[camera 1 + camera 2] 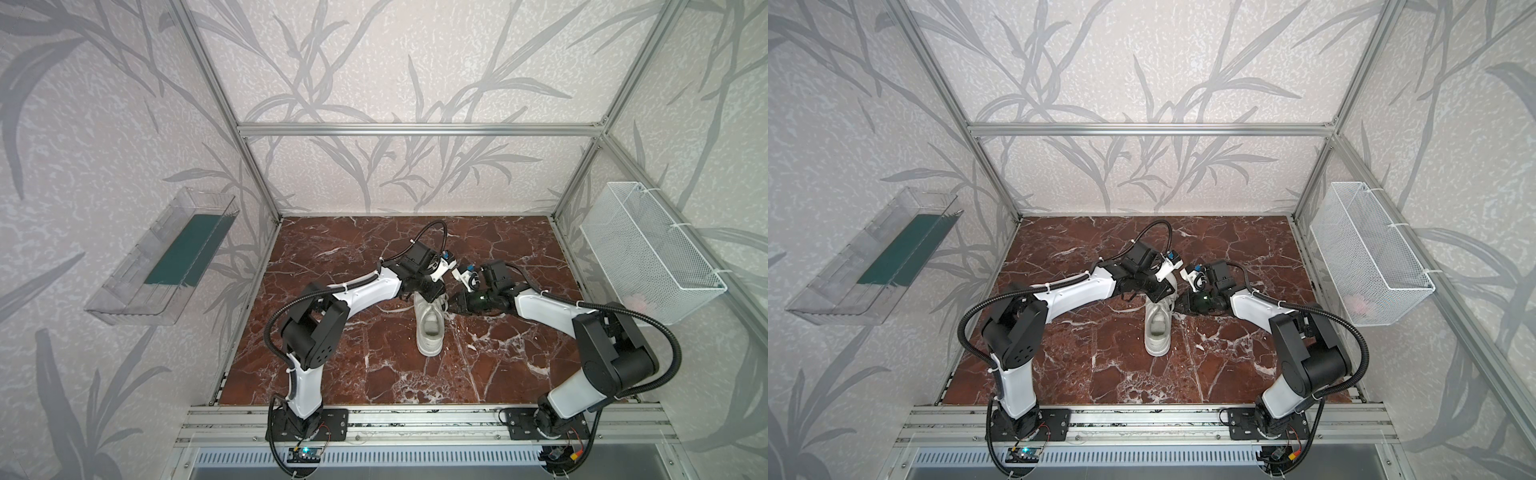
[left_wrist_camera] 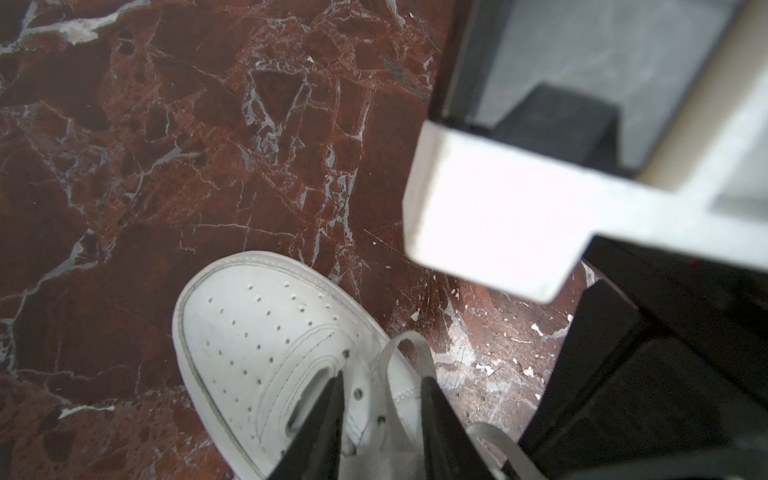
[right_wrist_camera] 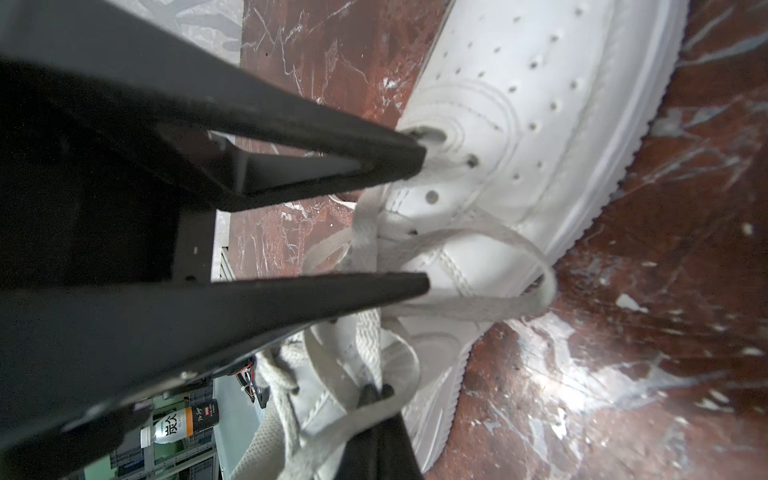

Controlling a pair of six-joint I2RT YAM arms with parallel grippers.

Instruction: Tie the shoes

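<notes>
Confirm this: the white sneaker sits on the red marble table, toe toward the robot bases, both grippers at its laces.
Wrong direction: the sneaker has its heel toward the bases, toe away, as both top views show. The rest holds: marble table, left gripper and right gripper at its laces.

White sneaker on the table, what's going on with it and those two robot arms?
Two robot arms are working on the laces of a white sneaker that stands on the red marbled table, toe pointing away from the arm bases. The right gripper is shut on one off-white lace. The left gripper is open, its fingers either side of a lace loop over the eyelets. The laces lie in loose loops; no tight bow shows.
</notes>
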